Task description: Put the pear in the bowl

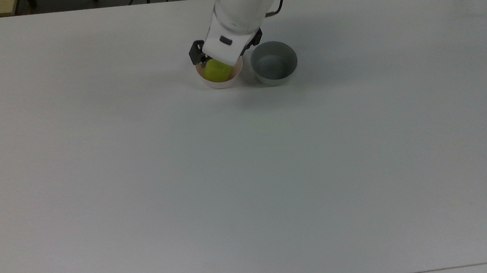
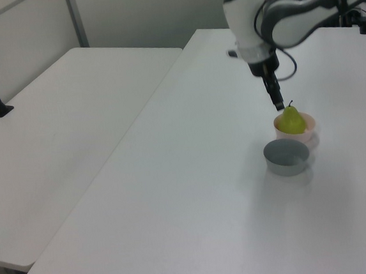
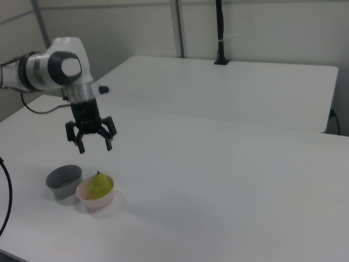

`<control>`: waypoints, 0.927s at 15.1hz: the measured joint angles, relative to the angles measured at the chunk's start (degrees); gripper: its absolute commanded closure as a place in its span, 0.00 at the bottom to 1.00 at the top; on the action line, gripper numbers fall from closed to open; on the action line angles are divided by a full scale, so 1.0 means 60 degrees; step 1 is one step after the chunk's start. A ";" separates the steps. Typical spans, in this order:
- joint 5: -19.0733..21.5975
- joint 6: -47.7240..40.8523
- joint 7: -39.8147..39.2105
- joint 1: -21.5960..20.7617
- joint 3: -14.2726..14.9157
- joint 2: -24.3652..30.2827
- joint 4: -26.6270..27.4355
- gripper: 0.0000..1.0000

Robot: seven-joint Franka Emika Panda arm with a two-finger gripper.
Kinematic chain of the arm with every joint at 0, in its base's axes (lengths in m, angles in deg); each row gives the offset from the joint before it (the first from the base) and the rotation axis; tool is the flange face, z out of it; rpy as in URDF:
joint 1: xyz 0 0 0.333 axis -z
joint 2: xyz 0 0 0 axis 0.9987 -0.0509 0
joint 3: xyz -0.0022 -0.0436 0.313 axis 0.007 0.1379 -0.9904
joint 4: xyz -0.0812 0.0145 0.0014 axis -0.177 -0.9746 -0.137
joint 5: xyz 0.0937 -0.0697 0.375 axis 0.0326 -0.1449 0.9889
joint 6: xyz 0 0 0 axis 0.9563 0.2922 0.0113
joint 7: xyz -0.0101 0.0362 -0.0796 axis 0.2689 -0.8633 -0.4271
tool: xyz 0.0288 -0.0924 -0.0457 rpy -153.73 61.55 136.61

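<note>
The yellow-green pear (image 1: 216,71) (image 2: 290,120) (image 3: 98,185) stands upright inside the pale pink bowl (image 1: 221,83) (image 2: 308,129) (image 3: 97,202), stem up. My gripper (image 3: 94,146) (image 2: 278,106) hangs open a short way above the bowl, with nothing between its fingers. In the top view the white gripper body covers the far rim of the bowl.
A grey bowl (image 1: 274,63) (image 2: 287,155) (image 3: 64,180) of the same size sits right beside the pink one, on the top view's right. The white table (image 1: 246,175) stretches wide in front. A second table (image 3: 229,90) stands alongside.
</note>
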 measured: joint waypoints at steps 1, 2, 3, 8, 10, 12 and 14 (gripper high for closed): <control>0.0000 -0.0203 0.0062 0.0091 -0.0045 0.0197 -0.0181 0.00; 0.0000 -0.0415 0.0145 0.0227 -0.0137 0.0408 -0.0320 0.00; 0.0000 -0.0581 0.0247 0.0438 -0.0272 0.0616 -0.0408 0.00; -0.0001 -0.0687 0.0297 0.2369 -0.0812 0.1065 -0.0561 0.00; 0.0000 -0.0687 0.0296 0.3006 -0.0844 0.1079 -0.0657 0.00; 0.0000 -0.0687 0.0293 0.3694 -0.0855 0.1158 -0.0766 0.00; 0.0000 -0.0686 0.0294 0.3846 -0.0856 0.1219 -0.0806 0.00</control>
